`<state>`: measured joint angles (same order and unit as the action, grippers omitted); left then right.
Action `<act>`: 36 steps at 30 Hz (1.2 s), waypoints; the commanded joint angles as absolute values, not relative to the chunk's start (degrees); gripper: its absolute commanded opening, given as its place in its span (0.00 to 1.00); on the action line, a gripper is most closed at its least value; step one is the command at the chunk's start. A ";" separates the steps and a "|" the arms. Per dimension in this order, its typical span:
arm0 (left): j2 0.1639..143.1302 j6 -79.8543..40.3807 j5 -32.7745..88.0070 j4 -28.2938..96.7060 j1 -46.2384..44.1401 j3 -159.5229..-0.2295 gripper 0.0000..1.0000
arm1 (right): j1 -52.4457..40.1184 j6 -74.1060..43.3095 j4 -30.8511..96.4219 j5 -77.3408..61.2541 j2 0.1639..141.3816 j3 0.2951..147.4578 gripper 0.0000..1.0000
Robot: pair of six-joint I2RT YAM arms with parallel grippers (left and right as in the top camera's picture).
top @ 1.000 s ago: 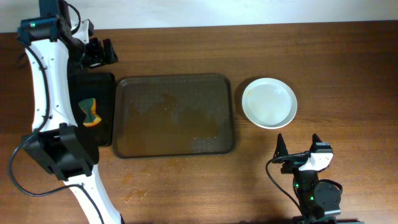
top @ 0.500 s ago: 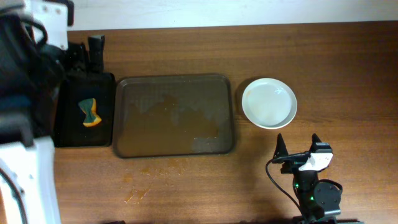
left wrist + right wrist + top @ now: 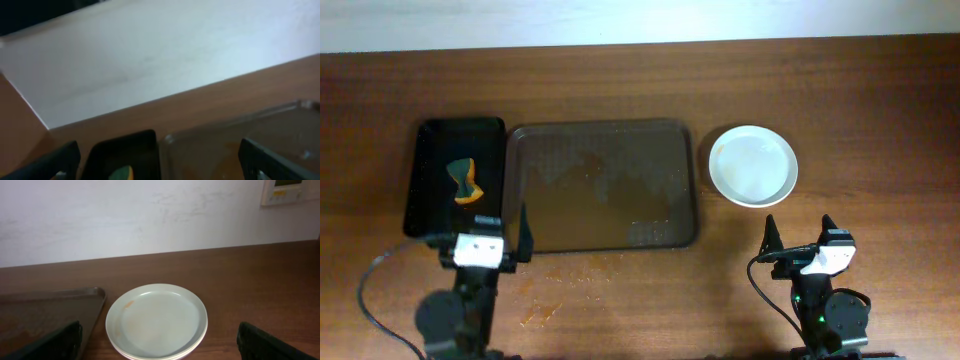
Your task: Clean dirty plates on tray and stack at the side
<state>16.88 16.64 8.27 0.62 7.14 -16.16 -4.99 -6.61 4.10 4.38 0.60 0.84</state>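
The white plates point(image 3: 752, 165) sit stacked on the table point(image 3: 880, 100) just right of the brown tray point(image 3: 600, 200), right of centre in the overhead frame, while the left gripper point(image 3: 482, 240) at lower left and the right gripper point(image 3: 798, 235) at lower right both hold their fingers wide apart, gripping nothing.

A large dark brown rectangular tray point(image 3: 600, 185) with rounded corners lies flat, its textured surface blotched with paler patches. Just beside the tray's right short edge, not touching it, round shallow white plates point(image 3: 752, 165) sit stacked level. The top plate carries a faint orange smear on its tray-facing side. The number stacked is unclear.
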 commanded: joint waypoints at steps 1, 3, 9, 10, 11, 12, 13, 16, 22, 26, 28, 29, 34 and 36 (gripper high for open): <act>7.77 18.61 5.89 -0.51 7.29 -8.27 0.99 | -5.34 -6.39 4.21 4.08 0.21 0.32 0.98; 2.90 22.06 5.91 -0.67 7.29 -3.97 0.99 | -5.34 -6.39 4.21 4.08 0.21 0.32 0.98; 0.27 23.83 5.89 4.36 7.29 -0.47 0.99 | -5.34 -6.39 4.21 4.08 0.21 0.32 0.98; 0.27 23.66 6.15 4.14 7.22 -0.47 0.99 | -5.34 -6.39 4.21 4.08 0.21 0.32 0.98; 0.27 23.68 6.57 4.05 6.90 -0.51 0.99 | -5.34 -6.39 4.21 4.08 0.21 0.32 0.98; 0.30 23.68 6.57 4.05 6.92 -0.51 0.99 | -5.34 -6.39 4.21 4.08 0.21 0.32 0.98; 0.30 23.68 6.57 4.05 6.92 -0.51 0.99 | -5.34 -6.39 4.21 4.08 0.21 0.32 0.98; 0.30 23.68 6.57 4.05 6.92 -0.51 0.99 | -5.34 -6.39 4.21 4.08 0.21 0.32 0.98; 0.30 23.68 6.57 4.05 6.92 -0.51 0.99 | -5.34 -6.39 4.21 4.08 0.21 0.32 0.98; 0.30 23.68 6.57 4.05 6.92 -0.51 0.99 | -5.34 -6.39 4.21 4.08 0.21 0.32 0.98; 0.30 23.68 6.57 4.05 6.92 -0.51 0.99 | -5.34 -6.39 4.21 4.08 0.21 0.32 0.98; 0.30 23.68 6.57 4.05 6.92 -0.51 0.99 | -5.34 -6.39 4.21 4.08 0.21 0.32 0.98; 0.30 23.68 6.57 4.05 6.92 -0.51 0.99 | -5.34 -6.39 4.21 4.08 0.21 0.32 0.98; 0.30 23.68 6.57 4.05 6.92 -0.51 0.99 | -5.34 -6.39 4.21 4.08 0.21 0.32 0.98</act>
<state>0.84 22.98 6.57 4.05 7.14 -0.89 -4.99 -6.59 4.08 4.38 0.58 0.84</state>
